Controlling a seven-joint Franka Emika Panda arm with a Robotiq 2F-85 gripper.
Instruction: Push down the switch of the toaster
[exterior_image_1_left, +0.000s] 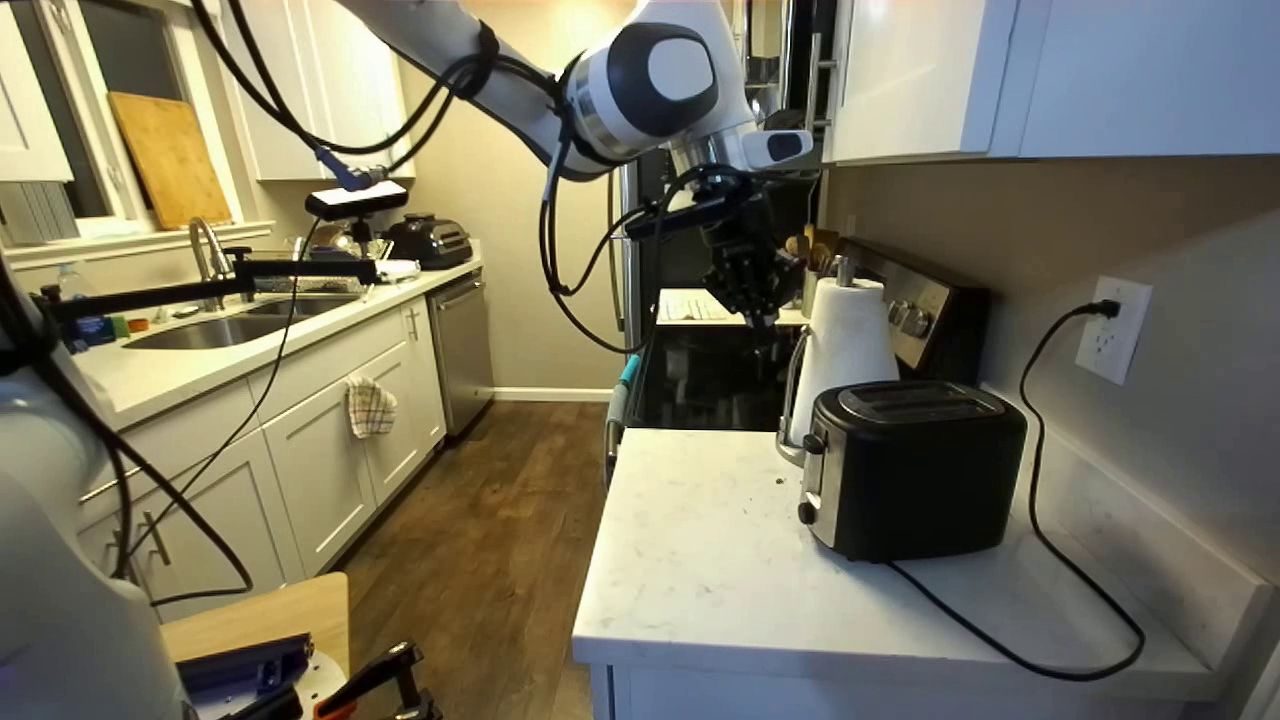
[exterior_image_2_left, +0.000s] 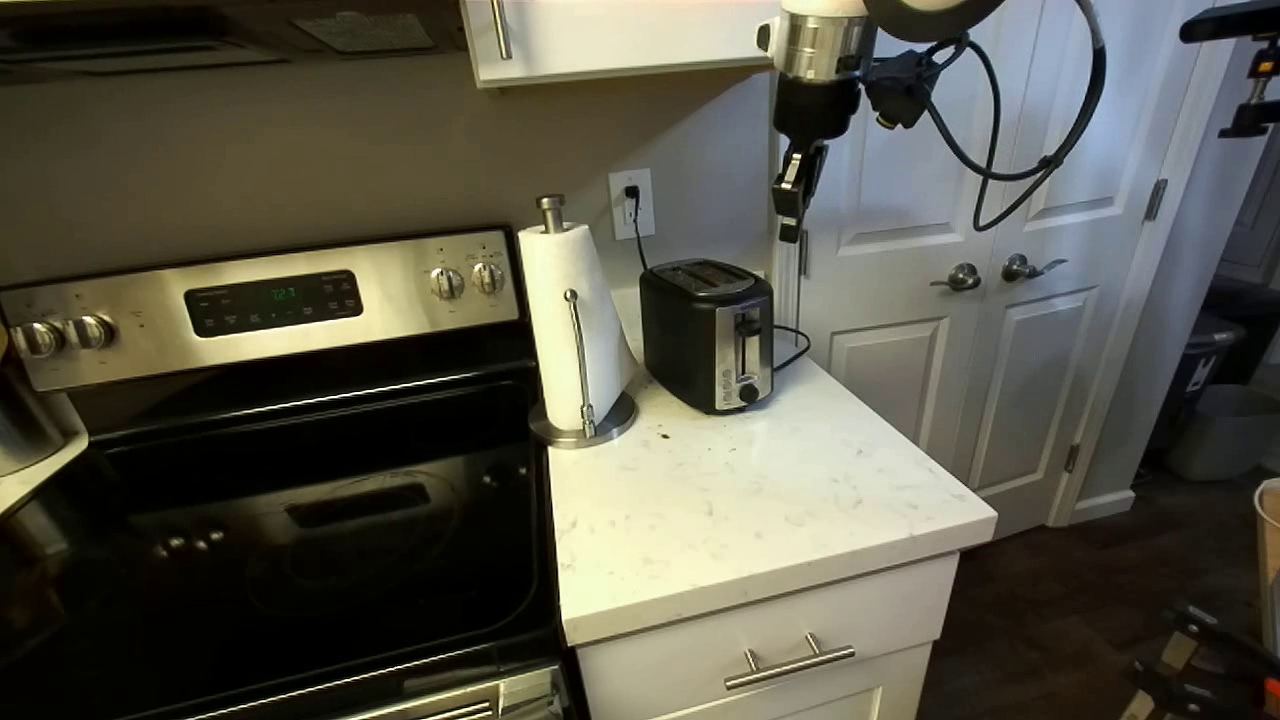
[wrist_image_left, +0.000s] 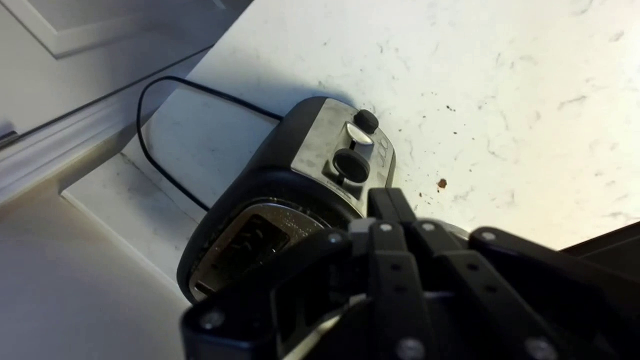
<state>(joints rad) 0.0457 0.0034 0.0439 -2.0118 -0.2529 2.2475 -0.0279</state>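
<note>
The black toaster (exterior_image_1_left: 925, 480) with a silver front panel stands on the white counter in both exterior views (exterior_image_2_left: 690, 335). It also shows in the wrist view (wrist_image_left: 280, 155), its top partly hidden by my gripper. Its black switch lever (exterior_image_2_left: 748, 325) is near the top of its slot; it shows in the wrist view as a black oval knob (wrist_image_left: 351, 165). A round dial (wrist_image_left: 366, 121) sits lower on the panel. My gripper (wrist_image_left: 391, 192) has its fingertips together with nothing between them. In the exterior views, the gripper (exterior_image_2_left: 790, 232) (exterior_image_1_left: 762, 322) is higher than the toaster, apart from it.
A paper towel roll (exterior_image_2_left: 575, 320) on a metal stand is beside the toaster. The black stove (exterior_image_2_left: 300, 520) adjoins the counter (exterior_image_2_left: 760, 510). The toaster's cord (exterior_image_1_left: 1040, 480) runs to a wall outlet (exterior_image_1_left: 1115, 325). White cabinets (exterior_image_1_left: 1140, 80) hang above. Crumbs lie before the toaster.
</note>
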